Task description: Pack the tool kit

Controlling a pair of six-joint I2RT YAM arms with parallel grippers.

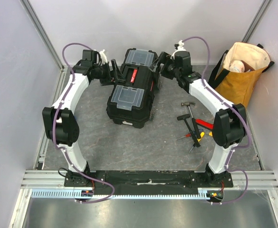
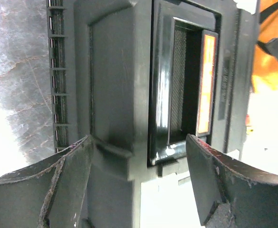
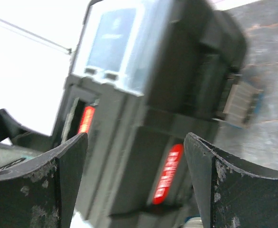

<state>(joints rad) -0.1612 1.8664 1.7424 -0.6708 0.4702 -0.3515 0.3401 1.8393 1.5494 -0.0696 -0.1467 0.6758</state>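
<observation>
Toolbox (image 1: 129, 111), black, with red handle panel (image 1: 133, 75) and 2 clear-lidded compartments (image 1: 128, 94).

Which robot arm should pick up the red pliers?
Right. The red-handled pliers lie close beside the right arm, and the right gripper is open. The left gripper is across the toolbox from them.

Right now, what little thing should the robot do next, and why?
Probably the right gripper, open and empty, should reach the grey latch and flip it. The toolbox looks shut, and the hammer and pliers lie outside it on the mat.
</observation>
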